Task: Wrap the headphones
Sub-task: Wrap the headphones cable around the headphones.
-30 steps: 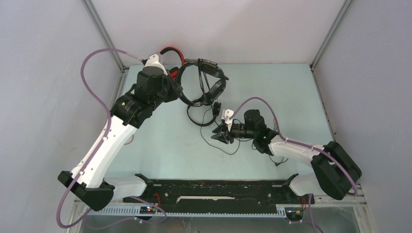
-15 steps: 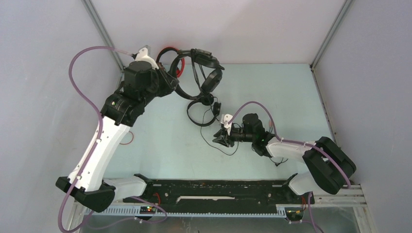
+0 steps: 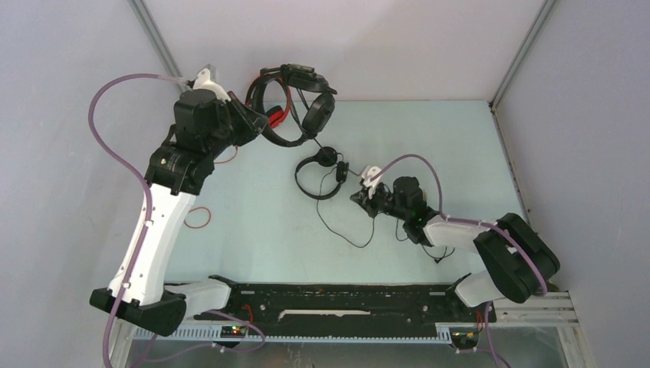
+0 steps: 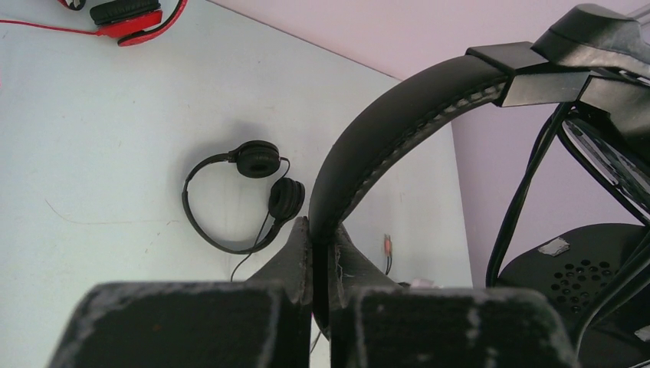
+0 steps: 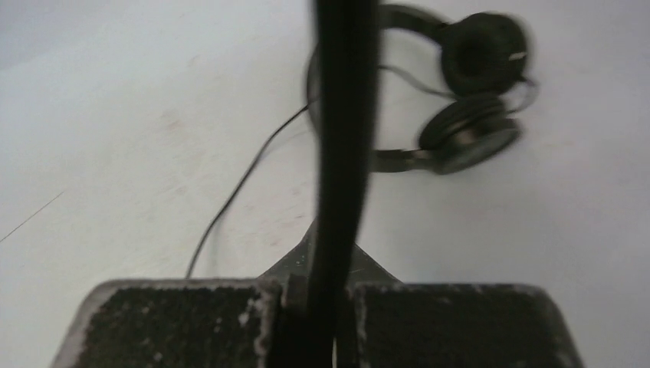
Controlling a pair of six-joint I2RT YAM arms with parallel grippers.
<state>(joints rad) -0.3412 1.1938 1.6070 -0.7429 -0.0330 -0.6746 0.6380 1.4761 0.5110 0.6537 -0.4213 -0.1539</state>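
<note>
While the left jaws pinched the headband of the large black headset (image 4: 398,115), lifted near the far left corner, the right jaws were shut on a black cable (image 5: 341,115) over the bench (image 3: 253,222). Some cord was already wound round the large headset; the small black headset (image 4: 257,159) and red headset (image 4: 126,15) lay loose, so much remained.

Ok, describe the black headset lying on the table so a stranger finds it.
On the pale green table, look at the middle, ahead of the right arm. The small black thin-banded headset lies flat there, round earcups together. Its neighbours are a bulkier black headset, lifted off the surface, and a red headset.
</note>
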